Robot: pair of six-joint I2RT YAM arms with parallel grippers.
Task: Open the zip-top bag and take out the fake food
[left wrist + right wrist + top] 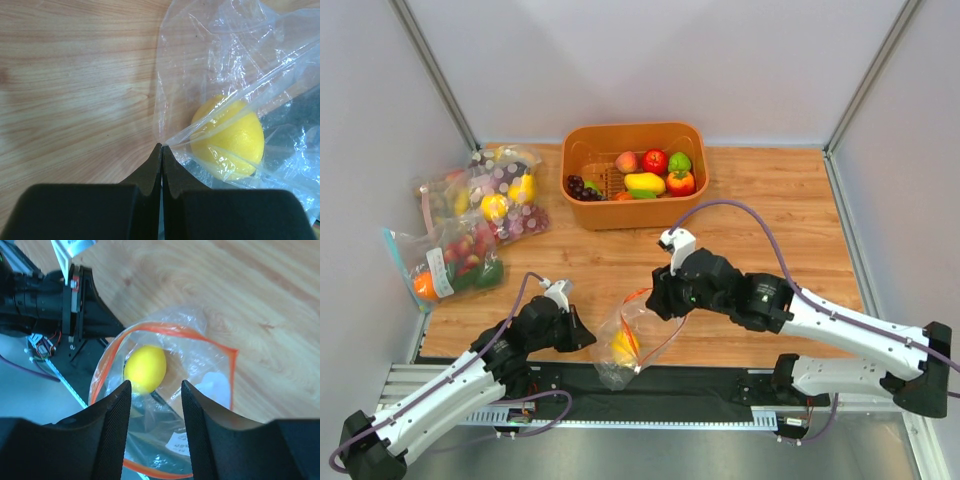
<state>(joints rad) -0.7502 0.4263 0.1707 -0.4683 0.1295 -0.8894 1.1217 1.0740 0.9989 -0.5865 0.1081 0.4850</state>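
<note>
Top view, zip-top bag (638, 338): sits at the near edge of the tabletop (770, 200), between the two claws.
Top view, fake food (625, 346): a yellow lemon-like piece shows through the clear plastic.
Top view, left claw (588, 338): touches the bag's left side.
Top view, right claw (665, 305): sits at the bag's far rim.
Top view, surroundings: an orange bin (590, 140) holding fruit stands at the far side, and two filled bags (470, 230) lie at the left.
Left wrist, left claw (161, 150): tips are pressed together, clamped on a fold of the zip-top bag (225, 60).
Left wrist, fake food (230, 137): inside the bag, just right of the tips.
Right wrist, right claw (155, 385): fingers are apart above the bag's mouth, with nothing gripped.
Right wrist, zip-top bag (210, 370): the orange-red zip strip (170, 328) is spread into an open loop, and the white label (182, 442) is at the near side.
Right wrist, fake food (145, 369): the yellow piece lies inside the open bag.
Right wrist, left claw (107, 322): holds the clear plastic at the bag's far-left side.
</note>
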